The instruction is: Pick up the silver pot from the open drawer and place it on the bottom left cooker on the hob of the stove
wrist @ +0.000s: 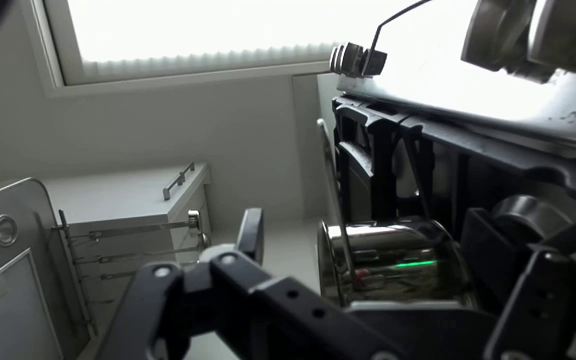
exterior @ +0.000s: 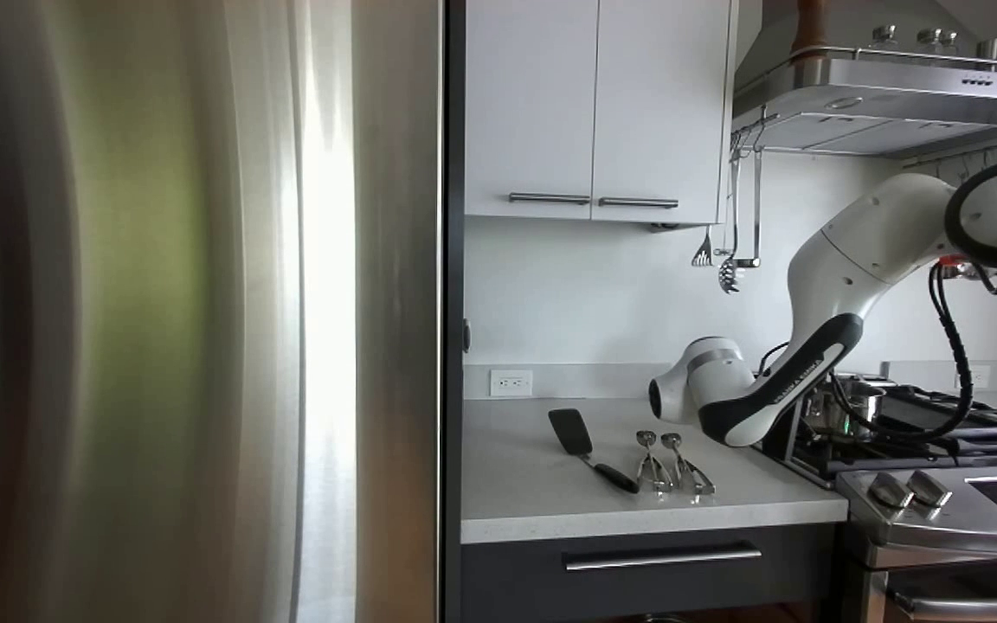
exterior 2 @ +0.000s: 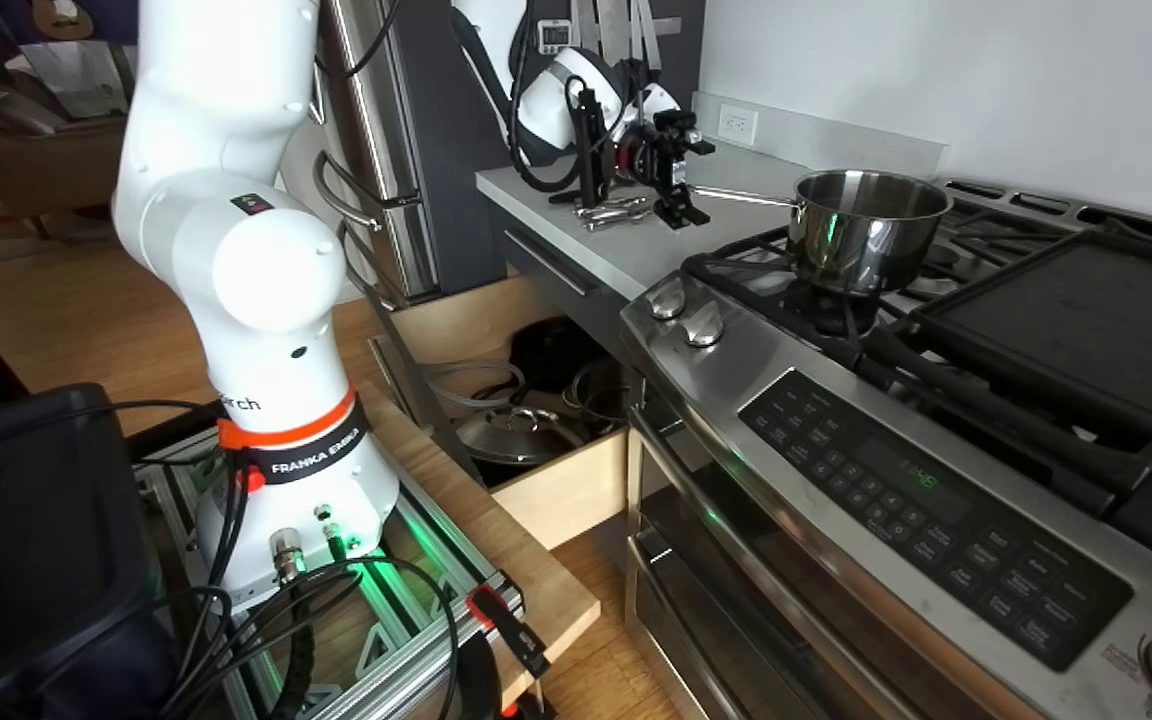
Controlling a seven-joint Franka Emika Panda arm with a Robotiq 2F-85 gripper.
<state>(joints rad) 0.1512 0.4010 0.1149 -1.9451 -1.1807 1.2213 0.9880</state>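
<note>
The gas cooktop (exterior 2: 996,415) bears the silver saucepan (exterior 2: 866,240) upright at its left end — just beyond the Robotiq gripper (exterior 2: 704,182), fingers (wrist: 252,234) spread apart — and the slim handle (exterior 2: 746,195) points back toward the gap between them.

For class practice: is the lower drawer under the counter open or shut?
Open: an exterior view shows the lower drawer pulled out, a lid inside.
</note>
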